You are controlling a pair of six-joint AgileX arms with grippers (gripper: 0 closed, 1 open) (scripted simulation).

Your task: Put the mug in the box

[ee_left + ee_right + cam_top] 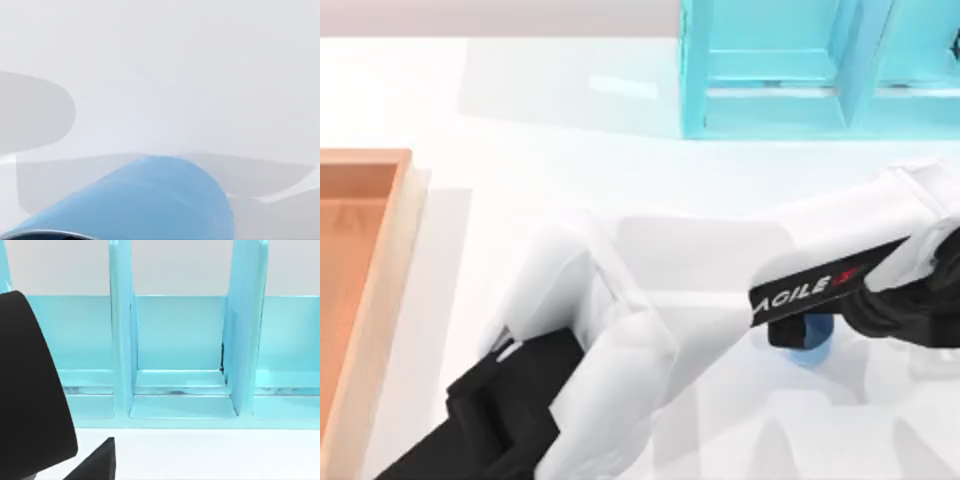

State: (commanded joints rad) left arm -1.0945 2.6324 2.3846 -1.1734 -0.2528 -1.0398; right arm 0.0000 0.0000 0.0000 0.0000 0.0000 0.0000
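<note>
Mug stands at the table's right side, well apart from the box, beneath our left gripper (its hold we cannot tell), so we should probably confirm a centred grasp before lifting.

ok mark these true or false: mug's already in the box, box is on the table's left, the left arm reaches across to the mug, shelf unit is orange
1. The mug is already in the box. False: it stands on the table at the right, far from the box.
2. The box is at the table's left edge. True.
3. The left arm reaches across to the mug. True; its left gripper is over the mug.
4. The shelf unit is orange. False: it is cyan; the box is orange-brown.
</note>
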